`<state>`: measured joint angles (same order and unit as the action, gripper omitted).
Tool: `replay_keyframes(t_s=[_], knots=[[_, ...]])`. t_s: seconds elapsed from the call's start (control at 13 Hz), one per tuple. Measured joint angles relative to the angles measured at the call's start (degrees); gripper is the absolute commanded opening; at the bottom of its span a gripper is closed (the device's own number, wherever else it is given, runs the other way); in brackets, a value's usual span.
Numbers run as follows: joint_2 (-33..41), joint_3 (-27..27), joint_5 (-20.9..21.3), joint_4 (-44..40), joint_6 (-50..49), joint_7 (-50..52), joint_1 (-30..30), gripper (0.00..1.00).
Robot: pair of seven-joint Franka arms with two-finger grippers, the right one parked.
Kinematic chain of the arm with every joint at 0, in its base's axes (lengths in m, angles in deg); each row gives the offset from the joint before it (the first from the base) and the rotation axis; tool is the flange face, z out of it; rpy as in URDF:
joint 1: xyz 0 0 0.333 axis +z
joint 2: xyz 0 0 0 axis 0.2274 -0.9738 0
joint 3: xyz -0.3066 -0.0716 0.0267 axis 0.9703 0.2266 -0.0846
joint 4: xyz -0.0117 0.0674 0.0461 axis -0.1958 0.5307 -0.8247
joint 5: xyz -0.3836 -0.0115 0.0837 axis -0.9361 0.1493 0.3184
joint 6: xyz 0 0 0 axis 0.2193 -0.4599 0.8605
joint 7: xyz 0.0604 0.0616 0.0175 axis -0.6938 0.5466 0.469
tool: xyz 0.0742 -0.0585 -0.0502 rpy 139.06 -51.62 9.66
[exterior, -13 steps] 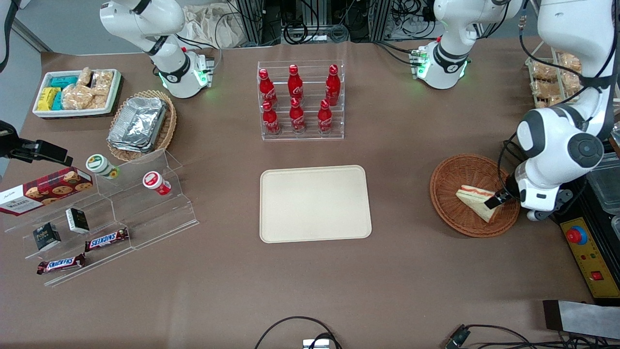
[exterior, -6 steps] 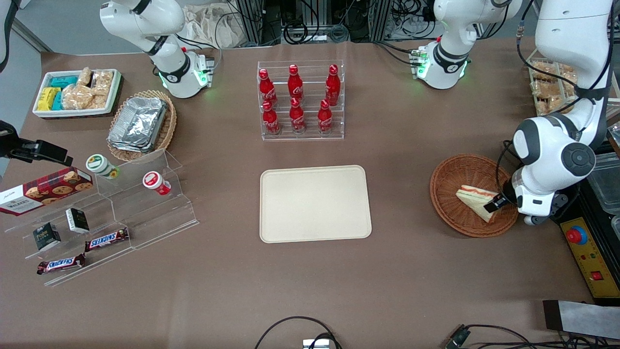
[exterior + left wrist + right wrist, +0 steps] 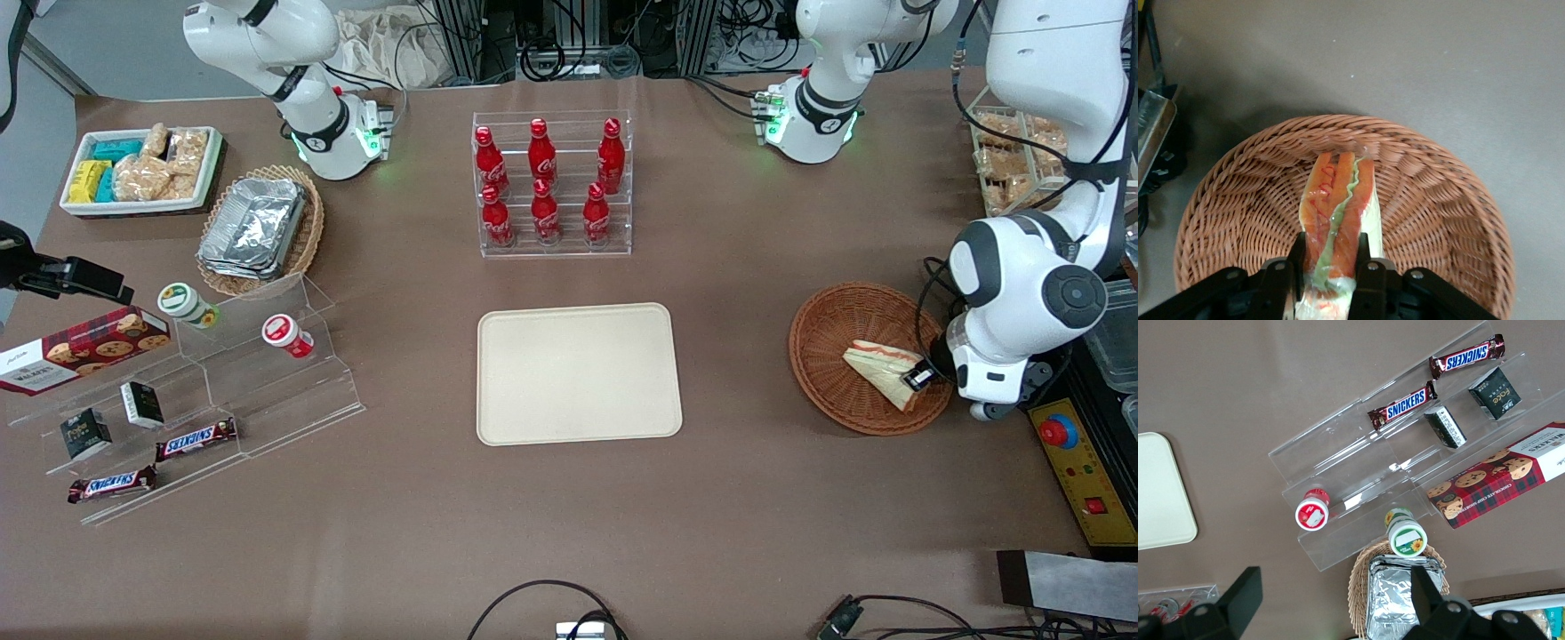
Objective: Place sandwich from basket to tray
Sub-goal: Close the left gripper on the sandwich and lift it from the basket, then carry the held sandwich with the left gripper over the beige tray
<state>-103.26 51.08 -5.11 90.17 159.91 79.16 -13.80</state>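
The sandwich (image 3: 876, 366) lies in the reddish-brown wicker basket (image 3: 836, 320), toward the working arm's end of the table. My left gripper (image 3: 916, 378) reaches low into the basket and is shut on the sandwich's wide end. In the left wrist view both black fingers (image 3: 1297, 257) press against the sides of the sandwich (image 3: 1338, 200), whose orange and green filling faces the camera, with the basket (image 3: 1438, 200) wall around it. The cream tray (image 3: 578, 373) lies flat at the table's middle with nothing on it; its corner (image 3: 1158, 493) shows in the right wrist view.
A rack of red cola bottles (image 3: 551, 187) stands farther from the front camera than the tray. A yellow control box with a red button (image 3: 1071, 462) sits right beside the basket. A clear stand with snacks (image 3: 178, 391), a tan basket of foil trays (image 3: 258, 227) and a white tub (image 3: 142, 169) lie toward the parked arm's end.
The gripper has settled lower over the sandwich's wide end and its fingers have come together on it. The sandwich has shifted slightly toward the working arm.
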Motion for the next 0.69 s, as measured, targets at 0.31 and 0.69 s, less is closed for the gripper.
replay_keyframes(t_s=[0.31,0.69], knots=[[1.8,3.8,0.0,-14.5,-21.7,-0.1,-0.7,0.0],[-0.5,16.5,0.7,-23.6,-28.9,-3.9,-1.8,0.0]])
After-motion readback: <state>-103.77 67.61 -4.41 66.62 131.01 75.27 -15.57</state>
